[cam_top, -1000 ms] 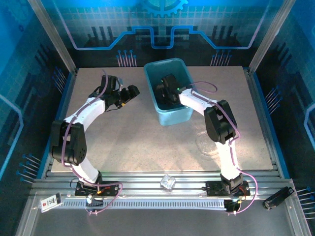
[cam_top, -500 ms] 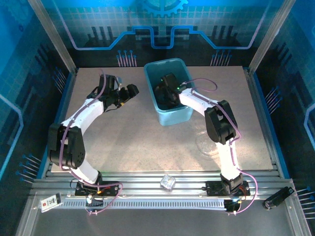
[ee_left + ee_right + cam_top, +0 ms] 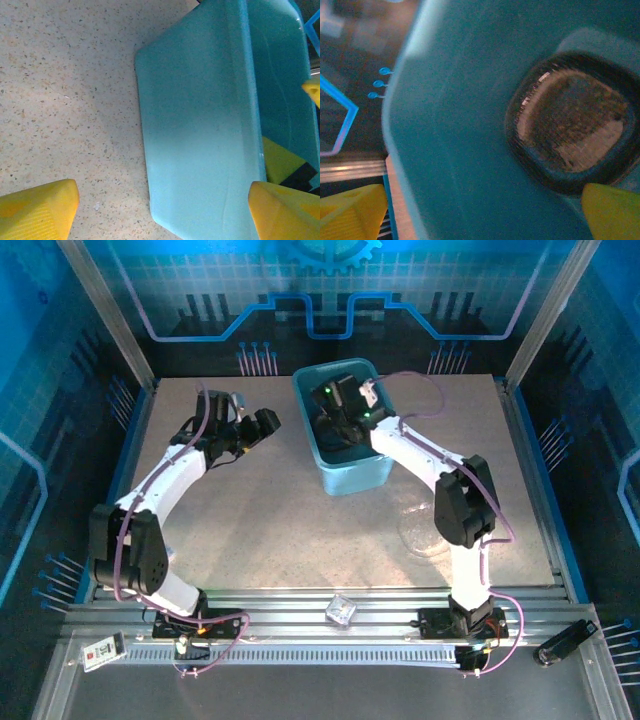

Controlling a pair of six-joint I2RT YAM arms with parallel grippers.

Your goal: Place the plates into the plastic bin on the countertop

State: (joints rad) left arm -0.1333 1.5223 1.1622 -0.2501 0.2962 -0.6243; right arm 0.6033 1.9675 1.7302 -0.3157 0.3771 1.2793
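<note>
While over bin (image 3: pixel 356 478) — right gripper (image 3: pixel 338 410) higher

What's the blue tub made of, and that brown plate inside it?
The bin looks like plastic: smooth, even teal, softly shiny, with rounded corners. The plate in it looks like thin see-through plastic, maybe glass: smoky brown, with glints on its rim, though the picture is blurred.
</note>
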